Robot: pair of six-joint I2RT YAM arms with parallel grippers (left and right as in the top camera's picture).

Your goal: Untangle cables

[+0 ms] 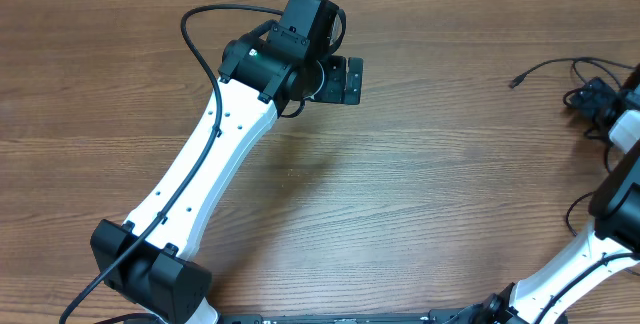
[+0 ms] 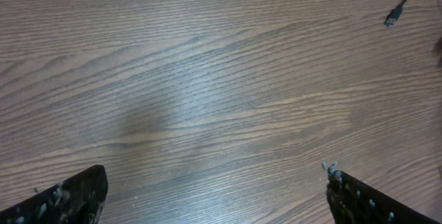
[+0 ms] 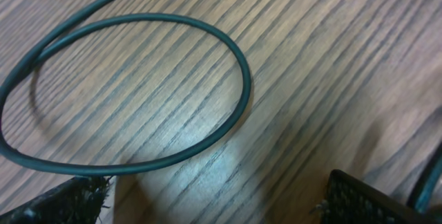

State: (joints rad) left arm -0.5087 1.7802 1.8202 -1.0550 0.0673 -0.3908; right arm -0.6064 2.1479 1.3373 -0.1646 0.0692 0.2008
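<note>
Little of the untangling looks done. The cables point(image 1: 585, 76) lie in a bunch at the far right of the bench point(image 1: 400, 214), and neither gripper holds any of them.

The right gripper point(image 3: 217, 191) hangs low over that bunch with its jaws spread wide and empty. Just ahead of its fingertips, one cord curls into a closed loop point(image 3: 243, 79) lying flat on the wood, with its strands crossing at the far left of the loop. A second piece of cord shows beside the right-hand finger, close to touching it; whether it does cannot be told.

The left gripper point(image 2: 214, 182) is also fully open and empty, with bare wood between its fingers. The only cable part near it is a loose plug point(image 2: 392, 18), ahead and off to its right, well apart from the fingers. The rest of the bunch lies beyond that plug.

By my reading, nearly all the work is left: a cord has to be gripped, the loop drawn open, and the cords pulled apart and laid out singly. The right gripper seems best placed to start.
</note>
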